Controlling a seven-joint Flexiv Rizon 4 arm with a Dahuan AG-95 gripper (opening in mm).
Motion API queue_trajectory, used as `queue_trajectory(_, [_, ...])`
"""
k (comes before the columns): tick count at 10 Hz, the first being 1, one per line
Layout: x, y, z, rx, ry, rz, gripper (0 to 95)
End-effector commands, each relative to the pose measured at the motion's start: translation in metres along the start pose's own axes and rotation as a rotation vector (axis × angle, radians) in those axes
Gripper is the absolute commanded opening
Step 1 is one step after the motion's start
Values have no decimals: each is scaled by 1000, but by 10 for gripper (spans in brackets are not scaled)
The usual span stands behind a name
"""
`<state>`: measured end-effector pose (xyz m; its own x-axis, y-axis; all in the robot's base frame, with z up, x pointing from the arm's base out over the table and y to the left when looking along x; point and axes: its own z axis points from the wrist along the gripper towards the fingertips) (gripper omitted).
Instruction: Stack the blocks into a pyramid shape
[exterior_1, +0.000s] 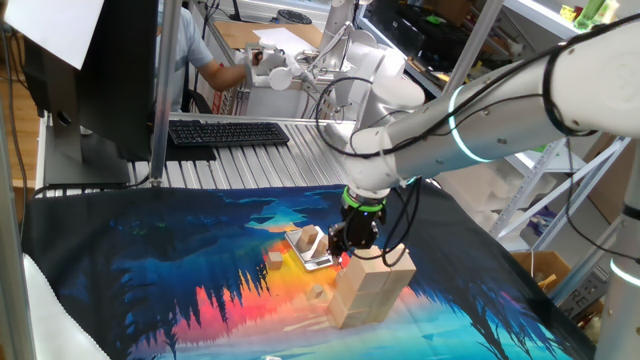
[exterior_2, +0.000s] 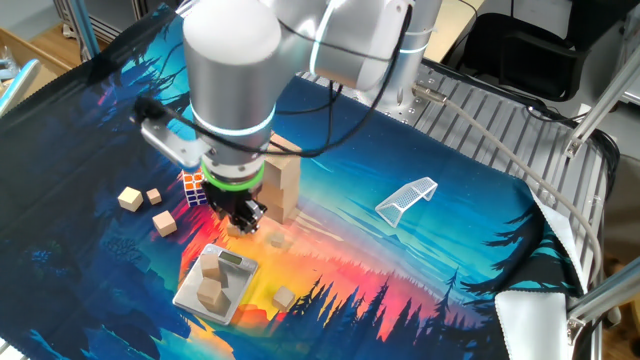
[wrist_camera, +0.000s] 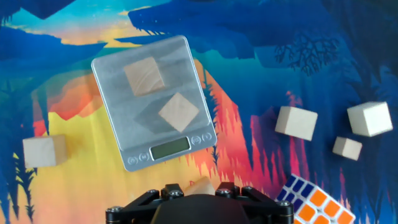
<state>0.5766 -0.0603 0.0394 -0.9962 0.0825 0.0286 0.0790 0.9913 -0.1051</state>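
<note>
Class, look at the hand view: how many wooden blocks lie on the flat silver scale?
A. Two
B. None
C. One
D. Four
A: two wooden blocks, one and another, sit on the silver scale, while the other blocks lie on the cloth.

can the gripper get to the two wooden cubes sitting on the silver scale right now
Probably yes. The two cubes lie uncovered on the scale, apart from each other, with nothing over them. The gripper points down just beside the scale, though a small block seems to sit between its fingers.
</note>
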Motion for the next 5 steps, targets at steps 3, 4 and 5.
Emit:
queue_trajectory(3, [2, 0, 9, 45, -8, -108, 570])
queue_trajectory(4, [2, 0, 9, 46, -5, -136, 570])
queue_trajectory(5, [2, 0, 9, 50, -1, -162, 570])
